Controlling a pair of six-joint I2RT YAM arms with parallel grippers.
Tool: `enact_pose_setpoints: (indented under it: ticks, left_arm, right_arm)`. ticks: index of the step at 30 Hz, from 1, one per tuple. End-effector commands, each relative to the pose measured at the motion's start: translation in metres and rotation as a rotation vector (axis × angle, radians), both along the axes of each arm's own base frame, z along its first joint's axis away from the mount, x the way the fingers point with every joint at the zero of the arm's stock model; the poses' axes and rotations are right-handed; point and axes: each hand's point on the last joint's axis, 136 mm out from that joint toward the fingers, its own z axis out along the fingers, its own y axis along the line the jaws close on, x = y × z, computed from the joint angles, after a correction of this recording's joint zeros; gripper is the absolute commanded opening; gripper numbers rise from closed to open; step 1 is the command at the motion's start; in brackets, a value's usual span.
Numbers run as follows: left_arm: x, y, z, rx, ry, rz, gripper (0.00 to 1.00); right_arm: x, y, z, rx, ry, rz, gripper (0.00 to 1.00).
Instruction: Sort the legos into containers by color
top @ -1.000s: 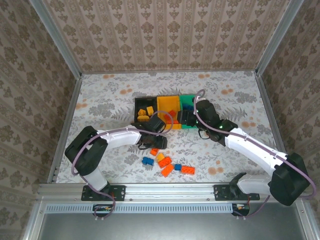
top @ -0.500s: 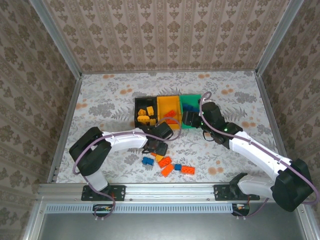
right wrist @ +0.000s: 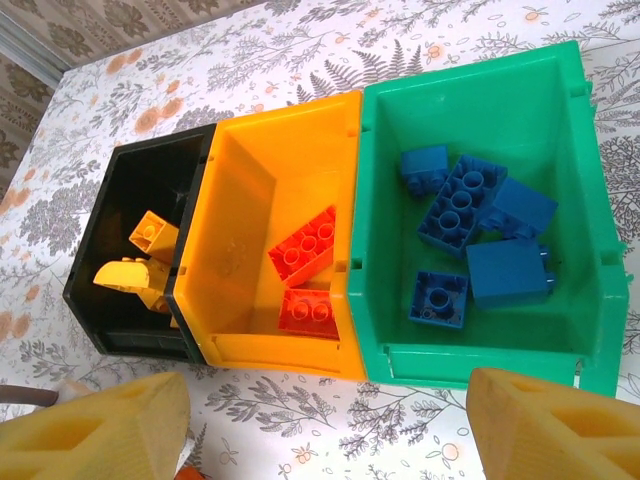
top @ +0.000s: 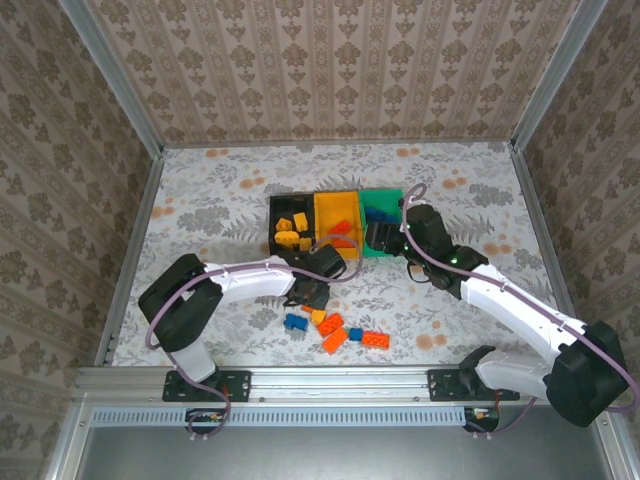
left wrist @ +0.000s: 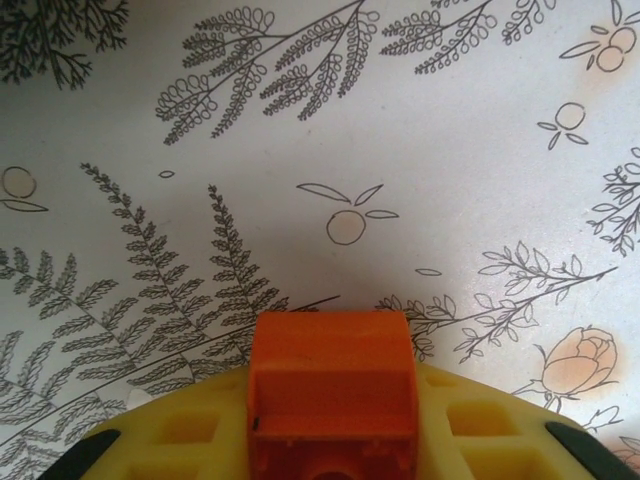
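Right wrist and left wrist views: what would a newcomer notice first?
Sorted colours stand out: blue bricks in the green bin, red bricks in the yellow-orange bin, yellow bricks in the black bin. In the left wrist view, an orange-red brick sits between the left gripper fingers.

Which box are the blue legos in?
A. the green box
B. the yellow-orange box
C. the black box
A: the boxed blue legos all lie in the green bin, while the yellow-orange bin holds red legos and the black bin holds yellow legos.
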Motion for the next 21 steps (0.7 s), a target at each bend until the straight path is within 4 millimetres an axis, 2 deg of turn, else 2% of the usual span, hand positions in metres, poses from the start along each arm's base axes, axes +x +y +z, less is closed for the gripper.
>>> enact_pose_setpoints:
  ticks: [1,8,12,16,21]
  left_arm:
    - [0.019,-0.007,0.043,-0.062,-0.087,-0.010,0.23]
    - [0.067,-0.030,0.128,-0.241,-0.248,-0.021,0.23]
    - [0.104,-0.053,0.154,-0.276,-0.318,-0.040,0.23]
    - [0.140,-0.073,0.150,-0.273,-0.334,-0.038,0.22]
    - [0.175,-0.084,0.130,-0.238,-0.327,-0.015,0.23]
  right_arm:
    - [-0.002,-0.006,0.006,0.025,-0.019,-0.022,0.75]
    - [-0.011,-0.017,-0.002,0.030,-0.005,-0.049,0.75]
    - [-0.016,-0.022,-0.011,0.022,0.014,-0.061,0.75]
    - [-0.020,-0.028,-0.019,0.005,0.036,-0.074,0.75]
    - [-0.028,-0.031,-0.024,-0.007,0.057,-0.068,0.75]
